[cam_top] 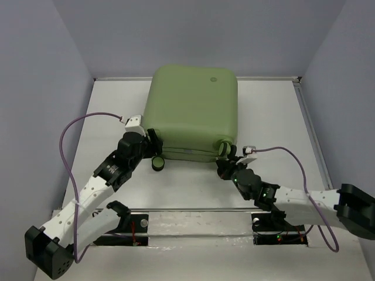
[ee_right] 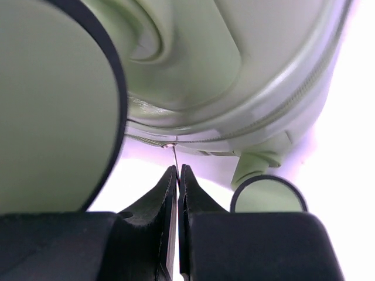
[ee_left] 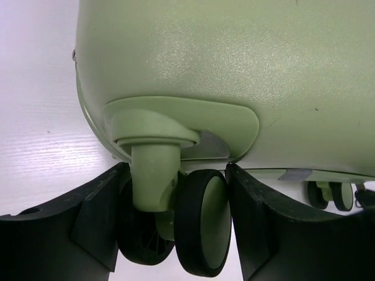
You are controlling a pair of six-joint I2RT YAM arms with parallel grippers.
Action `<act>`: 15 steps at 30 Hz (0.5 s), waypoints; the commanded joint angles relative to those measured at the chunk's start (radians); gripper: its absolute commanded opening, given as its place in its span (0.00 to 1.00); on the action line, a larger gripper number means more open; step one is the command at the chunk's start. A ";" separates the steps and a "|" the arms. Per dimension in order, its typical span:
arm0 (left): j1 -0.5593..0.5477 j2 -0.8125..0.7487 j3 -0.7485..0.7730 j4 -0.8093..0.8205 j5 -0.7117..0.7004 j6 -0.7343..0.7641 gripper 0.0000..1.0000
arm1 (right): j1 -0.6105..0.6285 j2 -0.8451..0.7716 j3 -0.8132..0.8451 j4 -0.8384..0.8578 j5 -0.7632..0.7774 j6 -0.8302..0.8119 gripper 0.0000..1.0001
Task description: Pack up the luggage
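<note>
The pale green luggage (cam_top: 193, 105) lies closed and flat on the white table, wheels toward me, round logo on top. My left gripper (cam_top: 153, 140) is at its near left corner. In the left wrist view its jaws (ee_left: 174, 181) clamp a black-and-green twin caster wheel (ee_left: 202, 222) from both sides. My right gripper (cam_top: 225, 165) is at the near right corner. In the right wrist view it (ee_right: 177, 171) is shut on a thin metal zipper pull (ee_right: 174, 153) hanging from the zip line (ee_right: 281, 105).
Another caster wheel (cam_top: 158, 163) sticks out near the left gripper, and one (cam_top: 224, 147) by the right gripper. In the right wrist view a wheel (ee_right: 53, 105) looms close on the left and another (ee_right: 268, 198) sits right of the fingers. Grey walls enclose the table (cam_top: 275, 117).
</note>
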 commanded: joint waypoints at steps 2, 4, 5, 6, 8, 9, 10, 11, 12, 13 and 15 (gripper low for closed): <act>-0.257 0.014 -0.026 0.512 0.481 -0.306 0.06 | 0.098 0.348 0.148 0.335 -0.149 -0.122 0.07; -0.286 0.026 -0.027 0.572 0.470 -0.317 0.06 | 0.151 0.436 0.173 0.445 -0.098 -0.131 0.07; -0.297 0.028 -0.025 0.582 0.465 -0.319 0.06 | 0.167 0.460 0.183 0.473 -0.086 -0.134 0.07; -0.315 0.028 -0.023 0.602 0.458 -0.320 0.06 | 0.182 0.478 0.199 0.489 -0.076 -0.143 0.07; -0.326 0.020 -0.023 0.624 0.442 -0.326 0.06 | 0.232 0.532 0.249 0.524 -0.032 -0.172 0.07; -0.332 0.017 -0.026 0.636 0.436 -0.329 0.06 | 0.243 0.547 0.265 0.536 -0.023 -0.189 0.07; -0.334 0.008 -0.033 0.661 0.429 -0.338 0.06 | 0.243 0.563 0.277 0.559 -0.027 -0.206 0.07; -0.335 0.005 -0.030 0.667 0.423 -0.338 0.06 | 0.254 0.578 0.288 0.567 -0.035 -0.209 0.07; -0.335 0.003 -0.028 0.670 0.415 -0.337 0.06 | 0.254 0.605 0.309 0.573 -0.050 -0.209 0.07; -0.335 -0.004 -0.023 0.671 0.403 -0.334 0.06 | 0.254 0.619 0.318 0.576 -0.082 -0.209 0.07; -0.337 -0.001 -0.014 0.675 0.409 -0.331 0.06 | 0.254 0.661 0.352 0.575 -0.125 -0.209 0.07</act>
